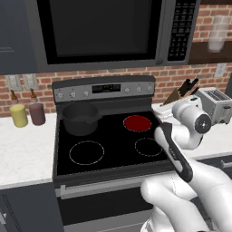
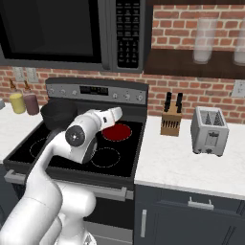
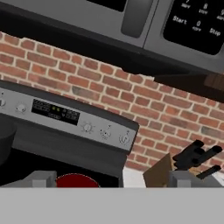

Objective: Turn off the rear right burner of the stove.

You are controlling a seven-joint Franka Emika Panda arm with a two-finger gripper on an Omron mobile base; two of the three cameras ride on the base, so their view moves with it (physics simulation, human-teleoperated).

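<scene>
The rear right burner (image 1: pixel 137 123) glows as a solid red disc on the black glass of the stove (image 1: pixel 113 141); it also shows in the right base view (image 2: pixel 117 132) and at the bottom of the hand view (image 3: pixel 75 180). My gripper (image 2: pixel 116 114) hovers above that burner, short of the grey back panel (image 3: pixel 65 114), and points toward its right-hand knobs (image 3: pixel 105 132). In the hand view the gripper (image 3: pixel 114 181) is open, its fingertips (image 3: pixel 41 178) far apart with nothing between them.
A dark pot (image 1: pixel 80 118) sits on the rear left zone. A knife block (image 2: pixel 171 122) and a toaster (image 2: pixel 209 130) stand on the right counter. The microwave (image 1: pixel 99 31) hangs low over the stove. Two bottles (image 1: pixel 27 114) stand on the left counter.
</scene>
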